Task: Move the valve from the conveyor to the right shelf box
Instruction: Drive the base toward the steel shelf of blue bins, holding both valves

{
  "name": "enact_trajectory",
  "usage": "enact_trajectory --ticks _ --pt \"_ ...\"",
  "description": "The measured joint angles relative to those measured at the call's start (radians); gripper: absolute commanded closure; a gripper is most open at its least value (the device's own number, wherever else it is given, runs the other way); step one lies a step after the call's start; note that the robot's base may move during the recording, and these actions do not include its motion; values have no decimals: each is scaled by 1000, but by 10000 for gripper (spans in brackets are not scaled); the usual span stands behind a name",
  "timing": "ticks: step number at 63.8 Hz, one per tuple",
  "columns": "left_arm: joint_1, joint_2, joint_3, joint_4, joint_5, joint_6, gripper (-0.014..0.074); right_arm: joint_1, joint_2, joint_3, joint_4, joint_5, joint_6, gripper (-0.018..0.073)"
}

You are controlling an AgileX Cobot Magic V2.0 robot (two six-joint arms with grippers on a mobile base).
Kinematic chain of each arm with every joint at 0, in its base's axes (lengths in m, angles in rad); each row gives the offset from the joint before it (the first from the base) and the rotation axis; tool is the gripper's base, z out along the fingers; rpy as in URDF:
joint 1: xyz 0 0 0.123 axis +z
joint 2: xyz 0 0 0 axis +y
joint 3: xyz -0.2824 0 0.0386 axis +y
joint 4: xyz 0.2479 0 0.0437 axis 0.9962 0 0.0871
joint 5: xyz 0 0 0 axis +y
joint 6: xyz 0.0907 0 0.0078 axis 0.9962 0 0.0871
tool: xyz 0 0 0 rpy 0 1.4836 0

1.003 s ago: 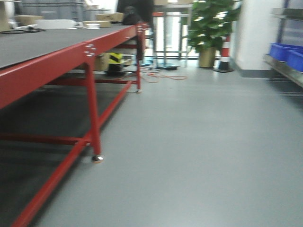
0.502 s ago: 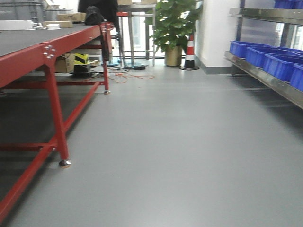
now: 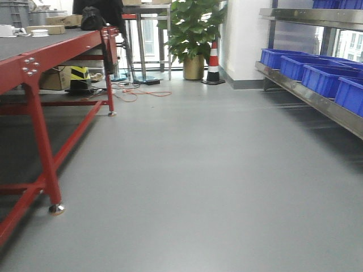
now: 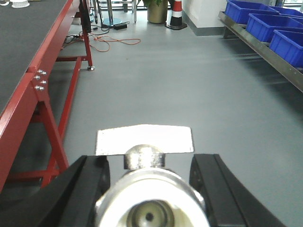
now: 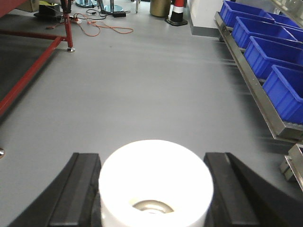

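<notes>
In the aisle of a workshop, bare grey floor [image 3: 187, 170] fills most of the front view. The conveyor [image 3: 45, 44] runs along the left on its red frame, and the steel shelf [image 3: 317, 101] runs along the right with a row of blue boxes [image 3: 320, 79] on it. The robot stands between the two, near neither.

I judge this to be the carrying step: the part is off the belt and no box is within reach yet. The next move calls for bringing the base up to the shelf. An arm then has to go over the rim of one blue box, lower, and only then let go.

In its own wrist view, the left gripper [image 4: 151, 184] is clamped on the valve [image 4: 151, 208], with a black finger pressed against each flank. The valve's round end, with its small dark bore, faces back at the camera. Its long axis therefore seems to run forward along the gripper's line, toward the open floor. Beyond the rounded knob, the flat silver handle [image 4: 144, 139] lies crosswise.

The right gripper [image 5: 154, 189] is likewise closed around a white round body [image 5: 156, 177]. It is seen end-on with a metal ring inside, and whether it is a second valve I cannot tell
</notes>
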Motion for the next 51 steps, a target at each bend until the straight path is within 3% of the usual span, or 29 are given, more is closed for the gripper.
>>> enact_trajectory --ticks 51 --pt "0 0 0 0 0 0 708 0 0 0 0 0 -3 721"
